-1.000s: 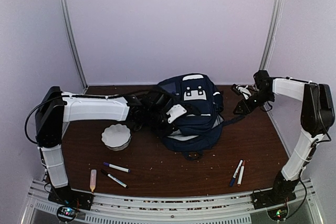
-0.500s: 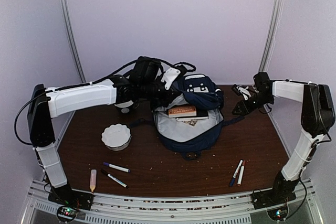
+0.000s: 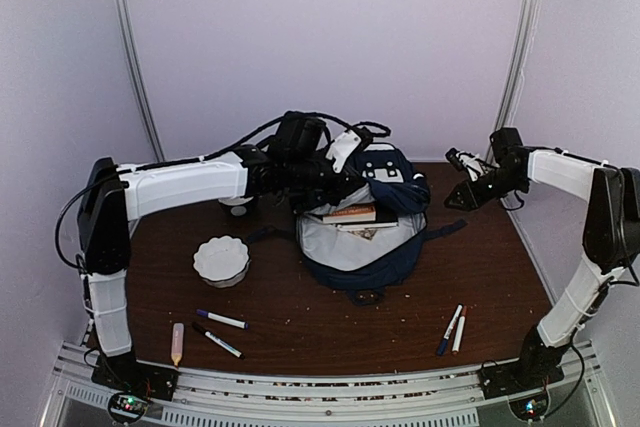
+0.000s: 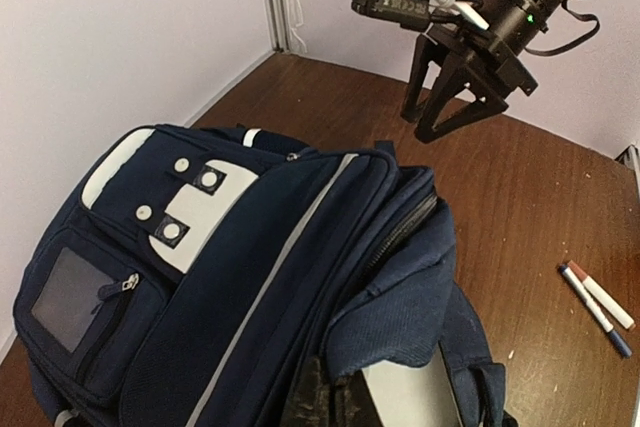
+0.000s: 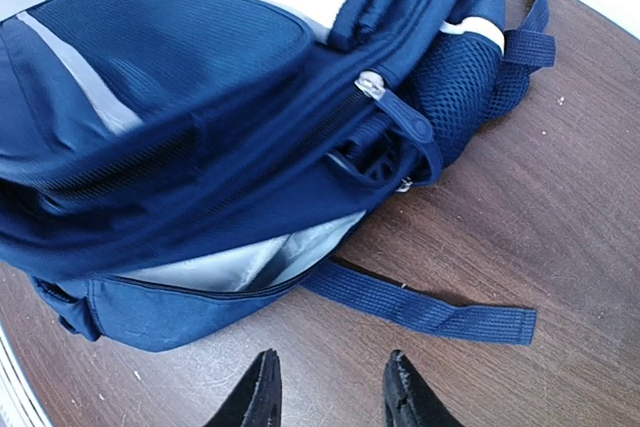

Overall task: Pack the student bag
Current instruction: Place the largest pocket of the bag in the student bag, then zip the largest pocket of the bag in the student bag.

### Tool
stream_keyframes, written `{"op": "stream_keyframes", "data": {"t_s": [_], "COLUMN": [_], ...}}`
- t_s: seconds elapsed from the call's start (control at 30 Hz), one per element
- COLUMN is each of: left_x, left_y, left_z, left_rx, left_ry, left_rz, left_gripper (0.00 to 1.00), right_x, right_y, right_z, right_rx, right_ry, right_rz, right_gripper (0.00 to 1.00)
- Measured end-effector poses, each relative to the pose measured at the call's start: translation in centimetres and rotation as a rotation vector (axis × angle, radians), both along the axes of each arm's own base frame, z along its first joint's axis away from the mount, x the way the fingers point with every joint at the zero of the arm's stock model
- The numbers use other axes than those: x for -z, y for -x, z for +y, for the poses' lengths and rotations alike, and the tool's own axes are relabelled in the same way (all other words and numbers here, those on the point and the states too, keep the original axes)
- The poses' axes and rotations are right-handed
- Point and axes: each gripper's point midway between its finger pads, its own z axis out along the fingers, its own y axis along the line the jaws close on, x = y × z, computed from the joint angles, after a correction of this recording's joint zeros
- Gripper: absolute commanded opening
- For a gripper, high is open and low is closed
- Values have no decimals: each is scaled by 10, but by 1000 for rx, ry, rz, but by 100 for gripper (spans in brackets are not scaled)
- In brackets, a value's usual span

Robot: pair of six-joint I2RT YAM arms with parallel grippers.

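Student bag (image 3: 385,265) gaping on counter (image 3: 300,319), my left fingers (image 3: 338,183) clamped on its raised flap, my right fingers (image 3: 455,199) parted, empty.

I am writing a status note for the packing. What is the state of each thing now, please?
student bag: main compartment open, flap held up.
book: lying flat inside the bag.
bowl: upright, empty.
markers: lying outside the bag.
left gripper: shut on the bag flap.
right gripper: open, empty.

student bag (image 4: 230,297): navy, white stripes | bowl (image 3: 221,259): white | table (image 3: 480,267): brown
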Motion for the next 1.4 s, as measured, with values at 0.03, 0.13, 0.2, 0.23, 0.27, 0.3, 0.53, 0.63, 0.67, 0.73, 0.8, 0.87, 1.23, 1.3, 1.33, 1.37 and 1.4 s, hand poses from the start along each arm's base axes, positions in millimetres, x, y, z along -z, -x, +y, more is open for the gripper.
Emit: {"op": "stream_keyframes", "data": {"t_s": [0.03, 0.13, 0.2, 0.23, 0.27, 0.3, 0.53, 0.63, 0.67, 0.73, 0.8, 0.87, 1.23, 1.3, 1.33, 1.37, 1.4], "left_x": [1, 2, 6, 11, 15, 22, 37, 25, 15, -5, -20, -19, 120, 133, 139, 142, 144], "left_y": [-1, -1, 0, 1, 4, 6, 16, 17, 12, -2, -22, -38, -28, -29, -30, -32, -33], "left_z": [-7, -31, -48, -54, -60, -63, -40, 3, 21, 54, 89, 118, 122, 121, 122, 123, 124], "left_rx": [7, 41, 72, 88, 103, 119, 116, 64, 38, -17, -85, -146, -79, -64, -59, -55, -54], "left_ry": [8, 26, 39, 43, 42, 35, -22, -2, 22, 73, 120, 135, -115, -129, -136, -142, -143], "left_rz": [-1, -6, -7, -7, -6, -2, -3, 3, 1, -8, -20, -10, 299, 331, 348, 353, 363], "left_gripper": [0, 0, 0, 0, 6, 19, 68, 68, 68, 68, 65, 60, 29, 43, 47, 49, 51], "right_x": [0, -7, -16, -22, -29, -38, -92, -94, -92, -86, -77, -67, -15, -6, -2, 4, 10], "right_y": [0, -2, -4, -4, -3, -2, -11, -16, -17, -15, -8, 2, 30, 36, 39, 43, 48], "right_z": [0, 2, 3, 6, 11, 17, 58, 73, 80, 96, 117, 136, 176, 175, 174, 173, 171], "right_rx": [3, 11, 13, 9, 0, -13, -86, -114, -129, -165, -214, -264, -380, -384, -386, -389, -390], "right_ry": [-2, -3, 14, 23, 30, 36, 11, 6, 5, 5, 4, 5, 1, -1, -2, -2, 2], "right_rz": [4, -1, -26, -42, -61, -84, -206, -205, -200, -180, -154, -126, 20, 51, 66, 83, 105], "right_gripper": [35, 35, 35, 36, 36, 36, 38, 38, 38, 38, 38, 38, 38, 38, 38, 38, 38]}}
